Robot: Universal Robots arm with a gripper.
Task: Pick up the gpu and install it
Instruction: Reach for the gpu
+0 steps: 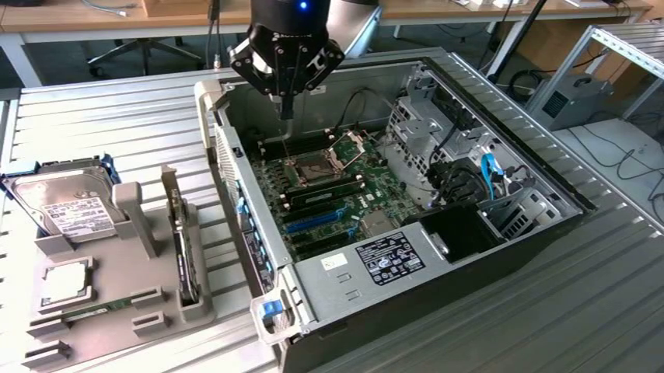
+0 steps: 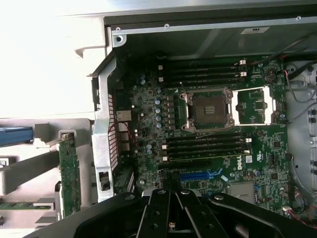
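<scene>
Open computer case [image 1: 467,295] lying on its side on a ribbed metal tabletop [image 1: 124,116], with the circuit board [image 1: 332,194] facing up. Robot hand [image 1: 288,109] hanging above the open case, over the board, fingers clenched together and grasping nothing.

Graphics card [image 1: 185,249] not in the case. Standing on its long edge in a grey holder [image 1: 135,272] on the tabletop, just beside the case on the exterior view's left, well apart from the hand. In the same holder, a silver hard drive [image 1: 68,206] and a small green memory stick [image 1: 99,307], neither to be mistaken for the thin dark card.

From the wrist camera: hand [image 2: 171,198] over the circuit board [image 2: 148,124], graphics card [image 2: 69,173] seen edge-on as a narrow green strip outside the case wall. Near the processor socket [image 2: 208,110], a blue slot [image 2: 198,175], looking empty.

Judged to be the reaching stage, with nothing lifted yet. Probably best done by:
- opening the fingers fully before coming down;
- closing across the card's thin thickness, not along its length;
- gripping the top edge near the middle to avoid tipping;
- lifting straight up to avoid snagging on the holder's posts.
</scene>
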